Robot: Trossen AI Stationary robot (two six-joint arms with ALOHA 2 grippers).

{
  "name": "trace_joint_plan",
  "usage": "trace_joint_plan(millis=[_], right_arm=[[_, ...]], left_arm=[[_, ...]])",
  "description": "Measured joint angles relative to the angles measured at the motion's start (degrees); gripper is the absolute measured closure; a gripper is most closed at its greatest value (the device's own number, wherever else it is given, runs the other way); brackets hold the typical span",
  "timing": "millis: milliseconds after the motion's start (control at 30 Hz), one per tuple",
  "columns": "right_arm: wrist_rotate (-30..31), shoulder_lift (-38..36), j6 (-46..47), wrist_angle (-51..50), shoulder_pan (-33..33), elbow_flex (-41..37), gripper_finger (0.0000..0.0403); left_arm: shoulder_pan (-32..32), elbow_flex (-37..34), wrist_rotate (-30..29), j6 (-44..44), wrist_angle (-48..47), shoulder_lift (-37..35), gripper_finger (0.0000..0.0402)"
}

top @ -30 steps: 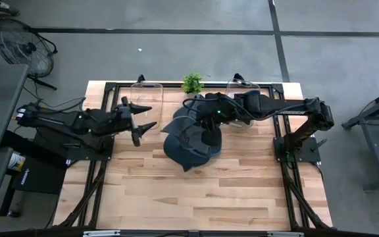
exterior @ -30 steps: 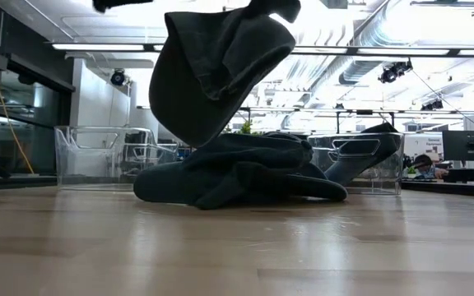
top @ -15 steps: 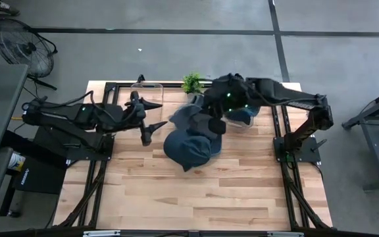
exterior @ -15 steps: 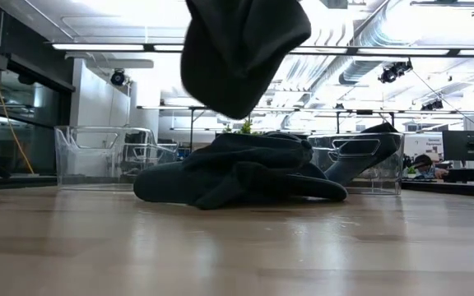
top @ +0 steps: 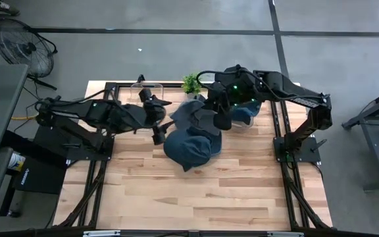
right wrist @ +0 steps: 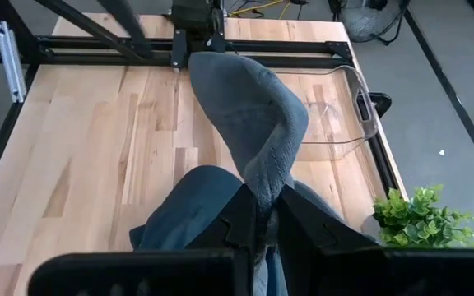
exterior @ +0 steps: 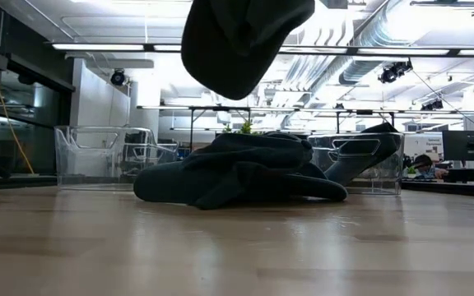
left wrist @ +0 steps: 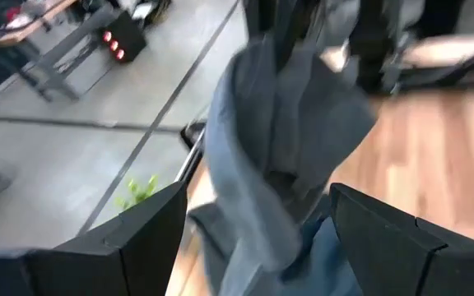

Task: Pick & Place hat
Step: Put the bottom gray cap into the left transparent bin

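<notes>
A grey-blue hat (top: pixel 191 113) hangs from my right gripper (top: pixel 218 119) above a pile of dark blue hats (top: pixel 188 146) lying in the middle of the table. In the low view the hanging hat (exterior: pixel 241 41) is clear of the pile (exterior: pixel 241 174). In its own wrist view my right gripper (right wrist: pixel 259 220) is shut on the hat. My left gripper (top: pixel 161 121) is open, just left of the hanging hat. Its wrist view shows the hat (left wrist: pixel 278 131) close ahead of its spread fingers (left wrist: pixel 151 234), apart from them. My right gripper pinches a fold of the hat's cloth (right wrist: pixel 260 182) between its two fingers, coming from above. The hat hangs slack below the fingers, lifted clear of the pile; how many layers are pinched, I cannot tell.
A clear bin (top: pixel 146 93) stands at the far left of the table. Another clear bin (top: pixel 244 113) at the far right has a dark hat in it. A small green plant (top: pixel 191 82) stands at the far edge between them. The near half of the table (top: pixel 189 197) is bare wood.
My right gripper has risen and moved toward the table's far right, lifting the hat from just above the pile to well clear of it. My left gripper has moved toward the table's right, closer to the hanging hat, staying open.
</notes>
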Motion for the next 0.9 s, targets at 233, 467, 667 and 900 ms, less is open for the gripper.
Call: trace_joint_plan(millis=[233, 467, 667, 900], right_arm=[[-0.02, 0.0, -0.79, -2.33, 0.27, 0.01, 0.0379], [-0.29, 0.0, -1.31, -3.51, 0.27, 0.02, 0.0379], [-0.98, 0.0, -2.2, -3.63, 0.27, 0.02, 0.0379], [-1.4, 0.0, -2.93, -3.63, 0.27, 0.02, 0.0379]], left_arm=[[1.45, 2.51, 2.07, -2.06, -1.76, 4.63, 0.0108], [4.28, 2.48, 6.1, -9.39, -3.22, 6.78, 0.0108], [5.31, 2.46, 9.44, -13.77, -4.74, 7.74, 0.0123], [5.25, 2.48, 12.83, -15.3, -3.83, 7.57, 0.0223]])
